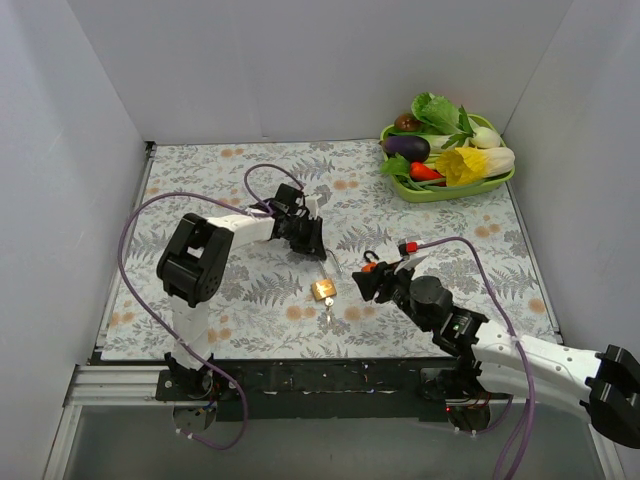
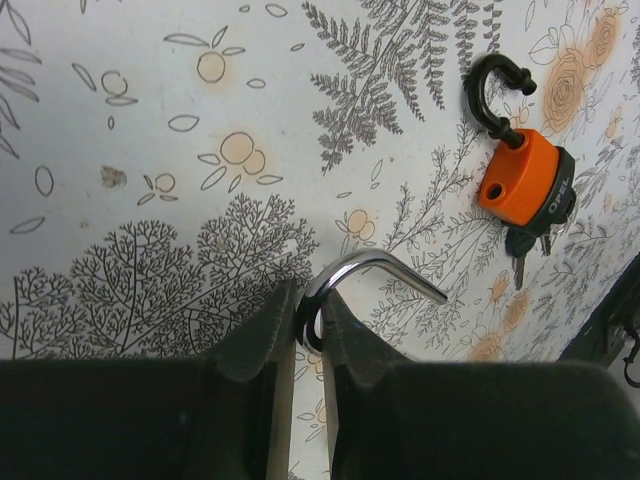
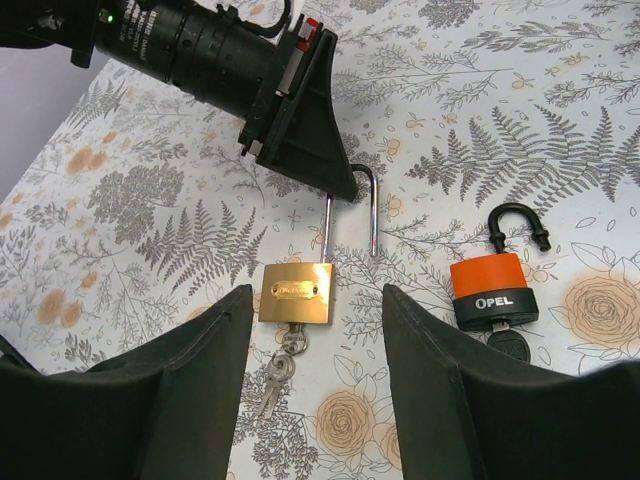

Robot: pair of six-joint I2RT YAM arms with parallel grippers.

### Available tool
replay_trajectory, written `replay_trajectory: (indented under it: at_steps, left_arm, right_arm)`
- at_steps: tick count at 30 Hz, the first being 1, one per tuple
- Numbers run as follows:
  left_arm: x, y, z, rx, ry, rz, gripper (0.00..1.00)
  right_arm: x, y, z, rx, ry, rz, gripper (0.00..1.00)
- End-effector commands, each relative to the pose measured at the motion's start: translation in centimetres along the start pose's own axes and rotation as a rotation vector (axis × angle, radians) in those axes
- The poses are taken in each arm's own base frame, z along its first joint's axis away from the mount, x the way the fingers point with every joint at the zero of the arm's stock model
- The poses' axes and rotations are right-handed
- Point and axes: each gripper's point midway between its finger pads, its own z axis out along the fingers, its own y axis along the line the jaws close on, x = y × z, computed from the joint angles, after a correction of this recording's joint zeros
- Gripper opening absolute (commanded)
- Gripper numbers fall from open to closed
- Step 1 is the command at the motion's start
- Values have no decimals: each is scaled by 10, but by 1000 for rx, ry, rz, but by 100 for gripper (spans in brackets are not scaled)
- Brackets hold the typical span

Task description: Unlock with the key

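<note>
**The gold lock looks open now**

The square brass padlock (image 3: pixel 295 293) lies on the leafy tablecloth (image 1: pixel 250 170) between both arms. One end of its silver steel loop (image 3: pixel 352 205) is out, so I think it is unlocked. The small key (image 3: pixel 289 345) sits in its bottom. The left gripper (image 2: pixel 310 325) pinches the loop. The right gripper (image 3: pixel 315 310) is spread wide above, holding nothing.

- Left arm (image 1: pixel 235 226): white links, chunky black joints, purple cable (image 1: pixel 122 255) looping off.
- Right arm (image 1: pixel 520 352): same white and black, second purple cable (image 1: pixel 476 256), red connector (image 1: pixel 408 246).
- Left pincer (image 2: pixel 310 318): matte black wedge fingers, green light (image 3: pixel 104 16) on the body.
- Right pincer (image 3: pixel 316 330): broad black fingers.
</note>
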Motion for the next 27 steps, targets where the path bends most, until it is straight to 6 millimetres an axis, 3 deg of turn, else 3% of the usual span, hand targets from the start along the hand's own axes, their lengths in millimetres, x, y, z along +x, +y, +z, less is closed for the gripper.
replay_trajectory:
  at_steps: [1,4,8,9,13,17,24,25,27]
  left_arm:
    - [19,22,8,-119,121,47,1]
    - [19,20,11,-129,127,59,6]
    - [13,21,9,-166,101,76,28]
    - [11,21,8,-167,90,77,40]
    - [-5,16,0,-179,21,95,60]
    - [-20,7,-6,-164,-39,108,96]
    - [-42,4,-25,-218,-172,106,98]
    - [-60,-4,-38,-219,-259,127,98]
    - [-58,-4,-44,-222,-299,116,98]
  right_arm:
    - [-7,-10,-3,43,-26,-13,61]
    - [-6,-12,-4,54,-24,-4,61]
    - [-7,-14,-5,62,-27,-3,61]
    - [-7,-15,-5,64,-28,-3,61]
    - [-10,-16,-7,72,-37,-8,62]
    - [-13,-21,-10,97,-48,-10,62]
    - [-22,-24,-15,112,-73,-27,63]
    - [-22,-26,-15,121,-72,-32,64]
    - [-24,-28,-15,133,-76,-50,66]
